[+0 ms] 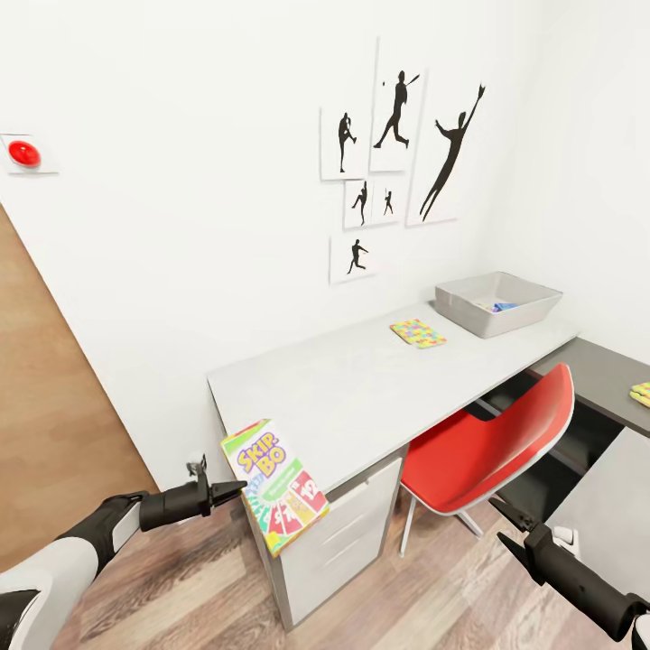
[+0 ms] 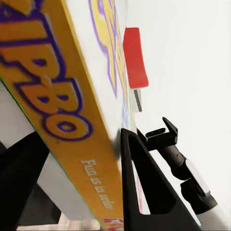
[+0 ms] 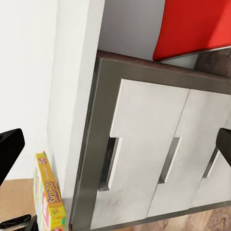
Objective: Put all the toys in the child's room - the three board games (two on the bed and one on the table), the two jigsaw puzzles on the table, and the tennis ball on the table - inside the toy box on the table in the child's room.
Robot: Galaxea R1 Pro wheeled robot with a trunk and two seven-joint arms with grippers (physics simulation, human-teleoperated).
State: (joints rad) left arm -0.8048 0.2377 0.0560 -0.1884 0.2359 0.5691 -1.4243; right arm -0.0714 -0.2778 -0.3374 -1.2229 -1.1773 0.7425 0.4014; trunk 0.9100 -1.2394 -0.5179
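White walls meet at a corner behind a pale grey worktop (image 1: pixel 361 388), with black sports silhouettes (image 1: pixel 397 162) hung above it and a red button (image 1: pixel 23 153) on the wall far to the left. At the worktop's far right corner sits the grey toy box (image 1: pixel 469 311), with something blue lying inside it; a colourful puzzle (image 1: pixel 417 332) lies flat just beside the box, toward the middle of the far edge. A red chair (image 1: pixel 492 447) is tucked under the worktop's right side, next to a drawer unit (image 1: pixel 338 542) below the near corner. On a darker worktop (image 1: pixel 605 379) at the right edge lies another small colourful piece (image 1: pixel 642 393), cut off by the frame. The left gripper (image 1: pixel 236 489) has its jaws closed on the edge of a Skip-Bo game (image 1: pixel 275 483), held tilted over the near left corner of the pale worktop; the left wrist view shows the box's yellow side pinched between dark fingers (image 2: pixel 144 192). The right gripper (image 1: pixel 501 528) hangs low before the chair, its jaws spread apart and empty, facing the drawers.
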